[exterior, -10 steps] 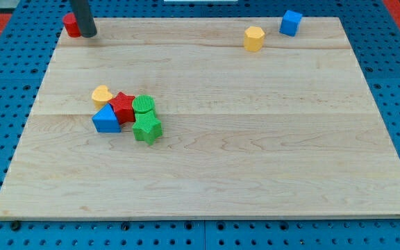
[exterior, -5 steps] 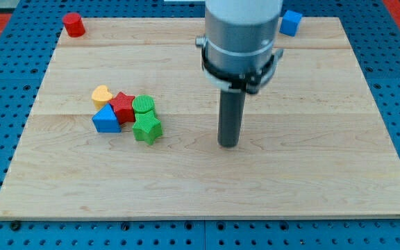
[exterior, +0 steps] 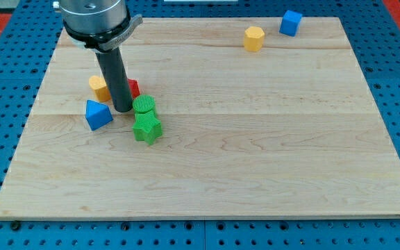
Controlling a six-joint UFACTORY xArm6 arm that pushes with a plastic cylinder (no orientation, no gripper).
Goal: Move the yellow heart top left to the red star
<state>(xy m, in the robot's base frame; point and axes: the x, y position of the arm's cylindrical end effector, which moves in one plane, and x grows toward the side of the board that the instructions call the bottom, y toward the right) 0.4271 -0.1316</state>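
Observation:
The yellow heart (exterior: pixel 98 86) lies left of centre on the wooden board, partly hidden by the rod. The red star (exterior: pixel 133 88) peeks out just right of the rod, mostly hidden. My tip (exterior: pixel 122 109) stands between them, a little toward the view's bottom, close to the left of the green cylinder (exterior: pixel 144 105). The heart sits left of the rod and the star right of it; whether they touch is hidden.
A blue triangle block (exterior: pixel 97 114) lies at the lower left of my tip. A green star (exterior: pixel 146 128) sits below the green cylinder. A yellow hexagonal block (exterior: pixel 253 38) and a blue cube (exterior: pixel 291 23) stand at the view's top right.
The rod moved from the board's middle left into the cluster. The red star shifted up, the yellow heart up-left, the blue triangle left. The arm now hides the red cylinder at top left.

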